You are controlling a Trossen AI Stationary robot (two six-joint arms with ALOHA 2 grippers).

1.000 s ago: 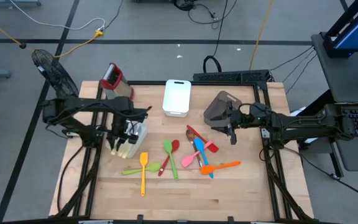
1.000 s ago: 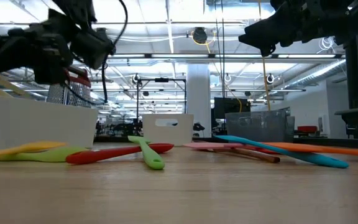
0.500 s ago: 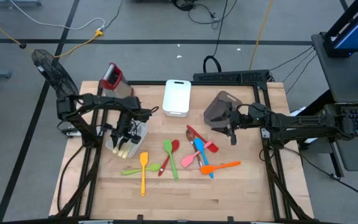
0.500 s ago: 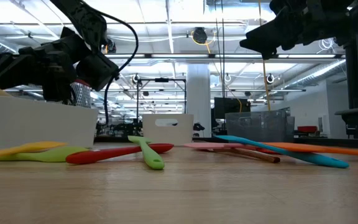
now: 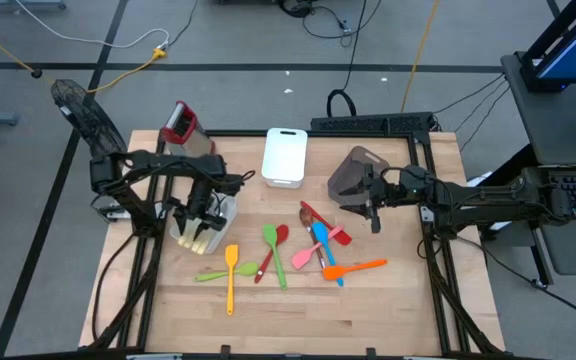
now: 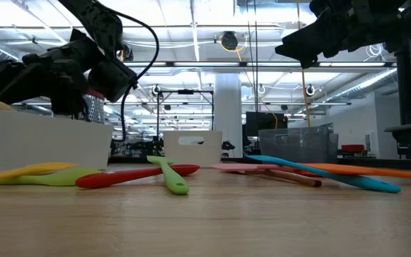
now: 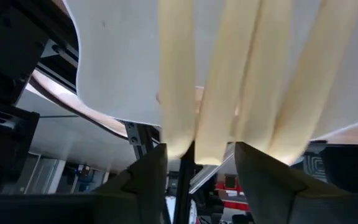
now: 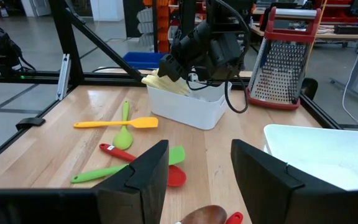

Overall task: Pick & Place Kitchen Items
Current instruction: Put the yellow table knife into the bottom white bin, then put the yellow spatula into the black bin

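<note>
Left tool (image 5: 196,213) hanging over the white bin (image 5: 220,226), fingers parted around the pale-yellow-handled cutlery (image 7: 241,81) lying in it; right tool (image 5: 372,211) waiting open beyond the coloured utensils (image 5: 313,250) on the worktop (image 5: 388,310)

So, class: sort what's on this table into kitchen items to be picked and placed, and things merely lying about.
Job items:
- pale-yellow cutlery
- yellow spatula
- green spoon
- orange spatula
- blue spoon

Lying about:
- box grater
- white bin
- grey bin
</note>
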